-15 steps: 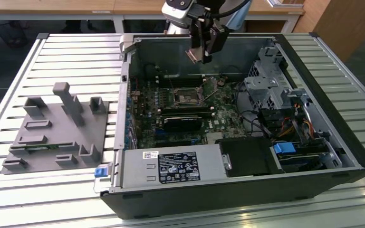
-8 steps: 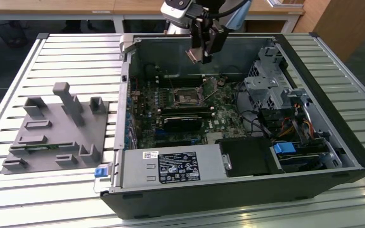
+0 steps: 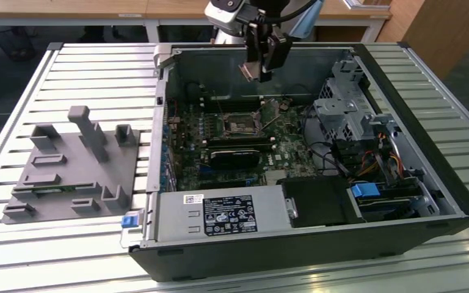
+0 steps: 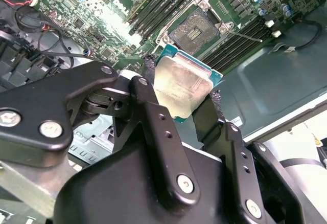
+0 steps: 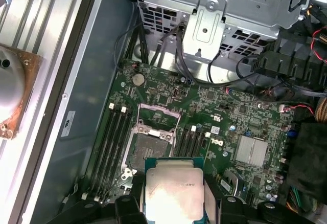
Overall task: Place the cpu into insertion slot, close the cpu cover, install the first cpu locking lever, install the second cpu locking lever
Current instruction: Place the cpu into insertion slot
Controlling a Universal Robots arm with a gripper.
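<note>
My gripper [image 3: 256,74] hangs above the back of the open computer case [image 3: 430,183] and is shut on the cpu [image 3: 251,71]. In both wrist views the cpu [image 4: 180,87] [image 5: 172,191] is a square chip with a dull silver top and a green edge, pinched on two opposite sides by the black fingers [image 4: 153,111]. The insertion slot [image 3: 239,124] [image 4: 196,28] [image 5: 149,149] lies on the motherboard below and apart from the chip. Its dark centre is bare inside a thin silver frame. A thin wire lever [image 4: 244,34] runs beside it.
Long memory slots [image 5: 115,142] flank the socket. A black block [image 3: 234,155] sits just in front of it in the exterior view, a metal drive cage [image 3: 344,104] with cables at the exterior view's right, and a power supply [image 3: 218,217] at the front. A grey fixture [image 3: 71,165] lies on the slatted table.
</note>
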